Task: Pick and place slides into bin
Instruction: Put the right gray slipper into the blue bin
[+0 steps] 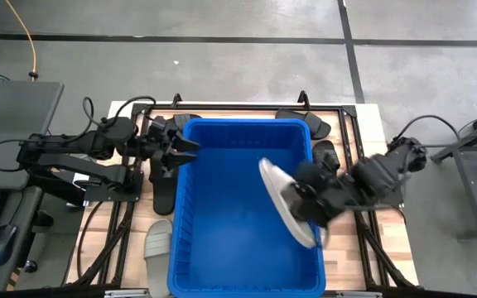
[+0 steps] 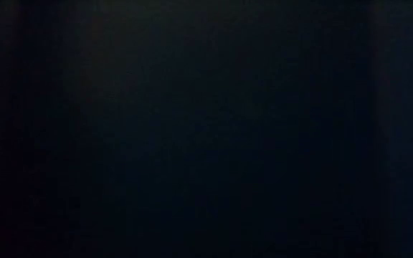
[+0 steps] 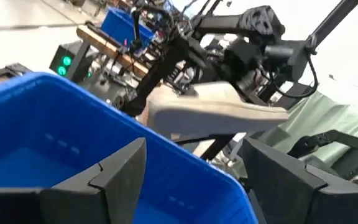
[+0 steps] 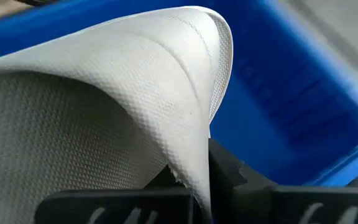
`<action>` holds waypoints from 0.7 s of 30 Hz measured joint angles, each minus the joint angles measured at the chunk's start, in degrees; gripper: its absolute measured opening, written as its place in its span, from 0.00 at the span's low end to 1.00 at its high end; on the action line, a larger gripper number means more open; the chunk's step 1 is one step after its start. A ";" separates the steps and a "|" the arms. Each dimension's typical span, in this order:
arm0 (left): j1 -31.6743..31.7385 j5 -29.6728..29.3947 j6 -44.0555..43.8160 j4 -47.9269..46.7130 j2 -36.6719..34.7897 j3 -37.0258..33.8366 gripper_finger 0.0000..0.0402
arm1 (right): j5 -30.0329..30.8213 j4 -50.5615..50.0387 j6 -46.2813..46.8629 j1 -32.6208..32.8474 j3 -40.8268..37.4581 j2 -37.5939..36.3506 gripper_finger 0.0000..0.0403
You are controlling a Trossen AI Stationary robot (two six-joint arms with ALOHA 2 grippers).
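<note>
A light grey slide (image 1: 284, 199) hangs over the right half of the blue bin (image 1: 222, 248), with my right gripper (image 1: 306, 199) shut on it. From the left wrist view the same slide (image 3: 216, 112) shows beyond the bin's far wall (image 3: 185, 168). My left gripper (image 1: 190, 151) stands open at the bin's left rim, nothing between its fingers (image 3: 120, 171). The low view is dark. My right gripper pinches the slide's wide strap at its edge (image 4: 191, 168) between its two fingers, coming slanting down from the table's right side. The slide is lifted clear above the bin, its long side running near to far.
Black slides lie on the table around the bin: at the far left (image 1: 172, 122), far right (image 1: 309, 126), right of the bin (image 1: 325, 153) and left of it (image 1: 162, 190). A white slide (image 1: 157, 244) lies at the bin's near left corner.
</note>
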 joint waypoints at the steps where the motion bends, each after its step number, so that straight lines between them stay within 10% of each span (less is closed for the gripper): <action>1: 0.00 0.13 -0.65 0.00 0.46 0.00 0.63 | 0.55 0.00 -2.63 -1.84 0.00 0.35 0.00; 11: -0.02 -1.36 -5.94 0.73 5.69 0.00 0.63 | 19.83 4.38 -22.60 -14.70 -0.02 5.41 0.00; 21: 0.00 -8.30 -11.41 2.17 9.80 0.00 0.63 | 21.39 16.69 -36.74 -19.63 -0.07 10.39 0.00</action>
